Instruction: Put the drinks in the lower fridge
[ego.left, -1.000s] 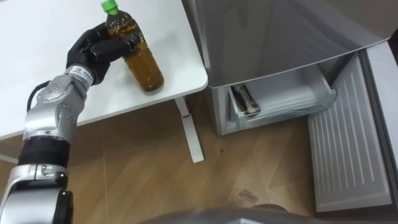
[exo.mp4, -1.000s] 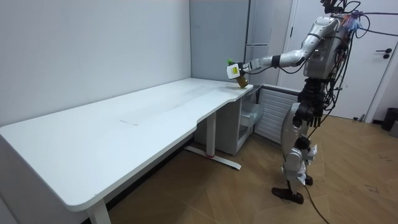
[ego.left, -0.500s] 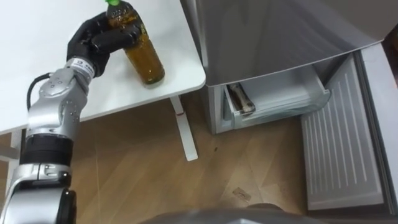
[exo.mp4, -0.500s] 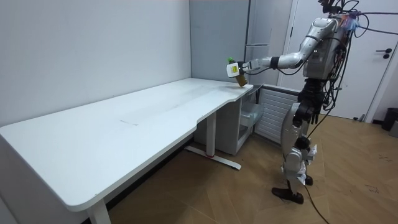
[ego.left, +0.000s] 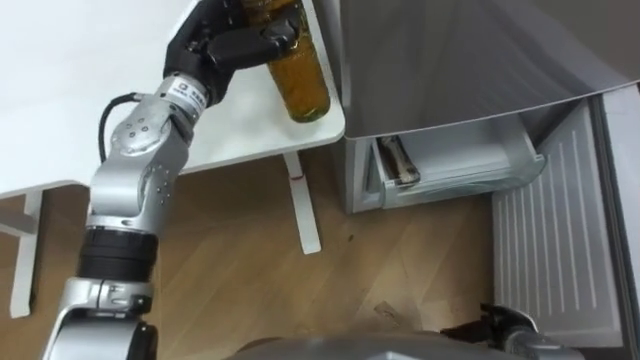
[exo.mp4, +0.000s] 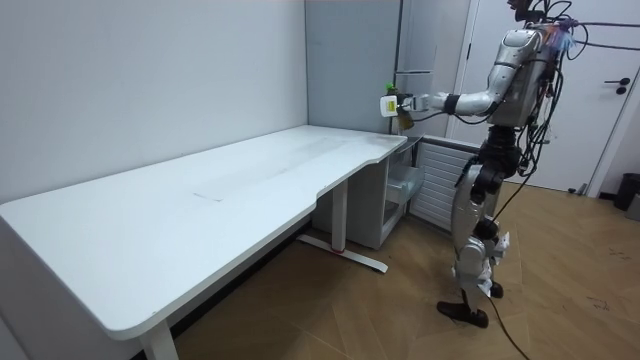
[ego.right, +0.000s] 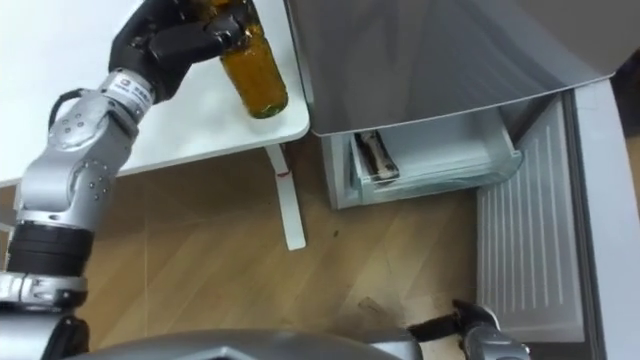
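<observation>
Nearest, at the bottom edge of the eye views, the right hand (ego.left: 497, 322) shows low as a dark shape over the wood floor (ego.left: 250, 270); I cannot tell whether its fingers are open or curled. Beyond it the fridge's lower door (ego.left: 548, 250) stands swung open on the robot's right, ribbed inner face showing. Beside that door the lower drawer (ego.left: 470, 172) is pulled out, with a dark bottle-like item (ego.left: 397, 162) lying at its left end. The white leg (ego.left: 305, 212) of the tabletop (ego.left: 100, 100) stands just left of the drawer. Farther up, the left arm reaches out over the tabletop's corner. Its left hand (ego.left: 235, 42) is curled tight around the upper part of a bottle (ego.left: 303, 85) of brown drink. The room view shows the bottle held up in the air, clear of the tabletop and close against the grey fridge (ego.left: 450, 60), with the robot standing upright before the open door.
</observation>
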